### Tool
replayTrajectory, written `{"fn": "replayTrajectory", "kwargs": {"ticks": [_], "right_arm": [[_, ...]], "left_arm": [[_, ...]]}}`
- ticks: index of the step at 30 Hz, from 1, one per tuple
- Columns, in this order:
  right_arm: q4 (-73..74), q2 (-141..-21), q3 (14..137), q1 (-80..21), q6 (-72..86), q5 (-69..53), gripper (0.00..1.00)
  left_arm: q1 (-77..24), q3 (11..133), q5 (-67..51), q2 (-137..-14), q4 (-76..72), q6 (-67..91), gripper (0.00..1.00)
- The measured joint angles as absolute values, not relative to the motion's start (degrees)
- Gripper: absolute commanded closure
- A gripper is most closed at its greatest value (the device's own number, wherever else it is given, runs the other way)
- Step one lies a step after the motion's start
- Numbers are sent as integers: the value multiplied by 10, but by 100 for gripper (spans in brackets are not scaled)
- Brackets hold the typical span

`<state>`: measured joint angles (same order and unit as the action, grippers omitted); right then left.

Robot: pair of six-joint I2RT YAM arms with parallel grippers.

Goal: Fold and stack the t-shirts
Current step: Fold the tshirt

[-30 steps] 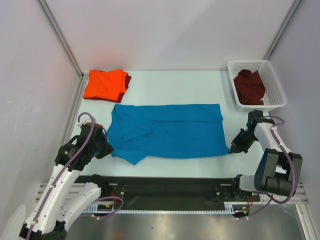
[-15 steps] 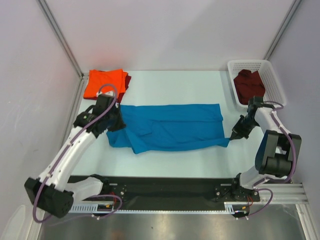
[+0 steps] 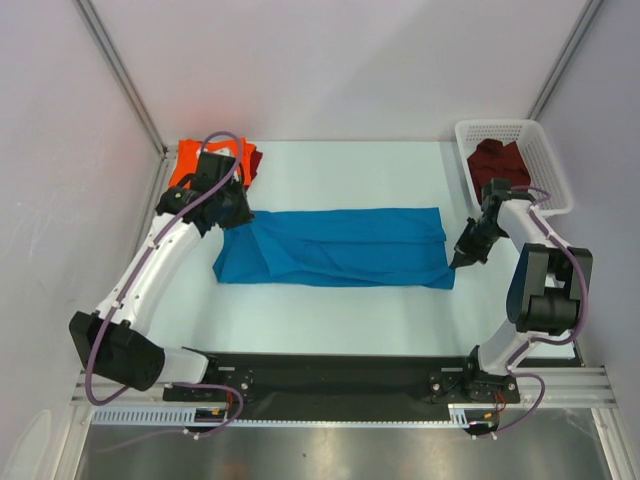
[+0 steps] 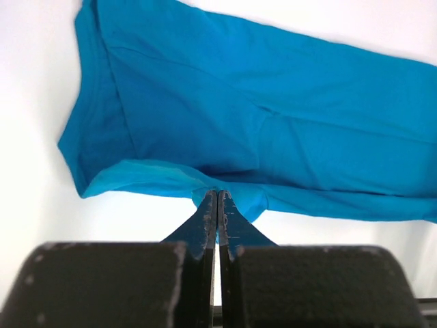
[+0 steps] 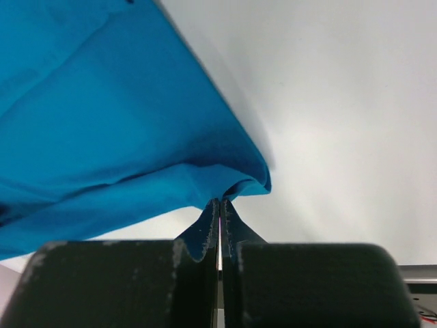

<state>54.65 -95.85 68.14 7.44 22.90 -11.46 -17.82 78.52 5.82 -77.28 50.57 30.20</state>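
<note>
Up close, the left gripper (image 4: 216, 195) is pinched shut on a thin bunch of the blue t-shirt (image 4: 273, 116), and the right gripper (image 5: 220, 201) is clamped on the opposite corner. The shirt stretches as a long band across the middle of the top view, with the folded orange t-shirt (image 3: 200, 165) at upper left. Both bites look small. If one slips or the arms pull unevenly, I'd expect a crooked fold.

No readable text, label, brand or number shows anywhere (not on the cloth, the arms or the table rail).
</note>
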Motion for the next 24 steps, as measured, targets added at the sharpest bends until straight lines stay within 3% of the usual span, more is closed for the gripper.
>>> {"fn": "replayTrajectory", "kwargs": {"ticks": [17, 24], "right_arm": [[568, -932, 716, 56, 239, -109, 100], [582, -881, 672, 53, 240, -100, 100]], "left_arm": [[-149, 823, 74, -774, 504, 279, 100], [-148, 771, 103, -694, 519, 302, 100]]}}
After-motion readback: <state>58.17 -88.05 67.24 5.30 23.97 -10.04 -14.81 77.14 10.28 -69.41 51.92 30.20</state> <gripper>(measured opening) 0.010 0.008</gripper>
